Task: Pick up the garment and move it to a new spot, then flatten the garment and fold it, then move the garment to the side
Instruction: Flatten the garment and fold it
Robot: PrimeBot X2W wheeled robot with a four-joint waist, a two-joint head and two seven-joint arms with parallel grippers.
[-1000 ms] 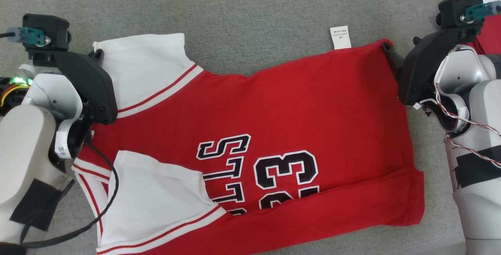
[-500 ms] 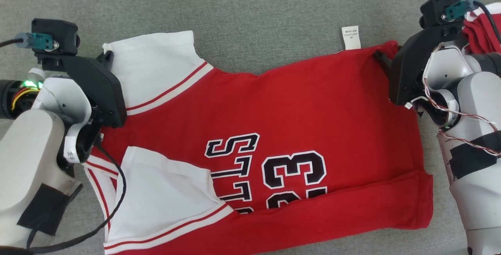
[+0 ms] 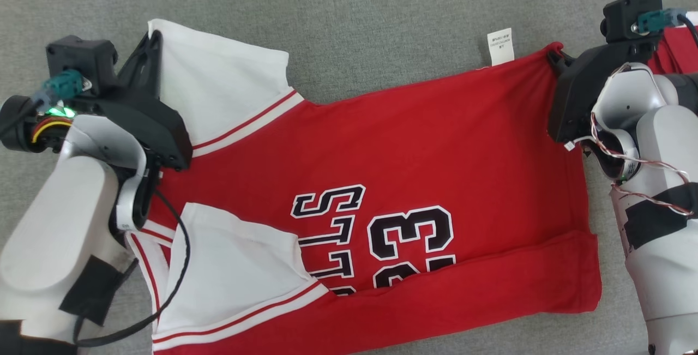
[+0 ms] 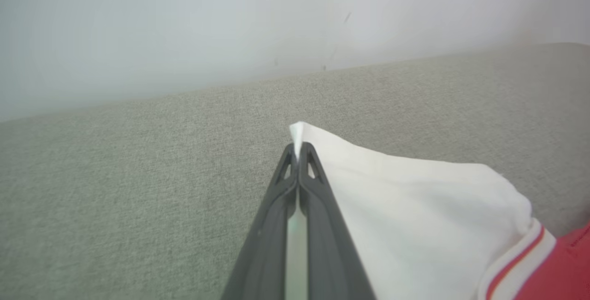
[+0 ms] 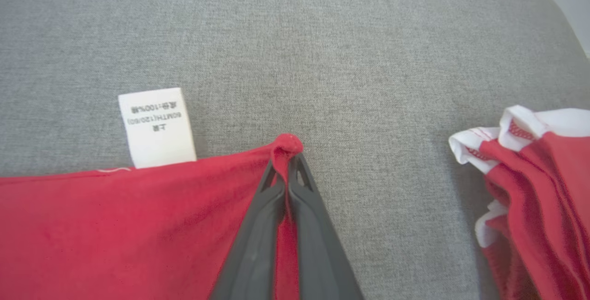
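Grey cushion [image 3: 349, 11] | jersey [image 3: 414, 148] bottom cut off | lettering [image 3: 327, 218] seemingly half covered | left jaws, right jaws pinching corners

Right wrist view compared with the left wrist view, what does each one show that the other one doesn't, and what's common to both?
Right wrist view: the right hand shut on a red corner of the garment, its white care label, and a second bunched red and white cloth off to the side. Left wrist view: the left hand shut on the white sleeve tip, with a pale wall behind. Both: the grey fabric surface and a pinched garment edge.
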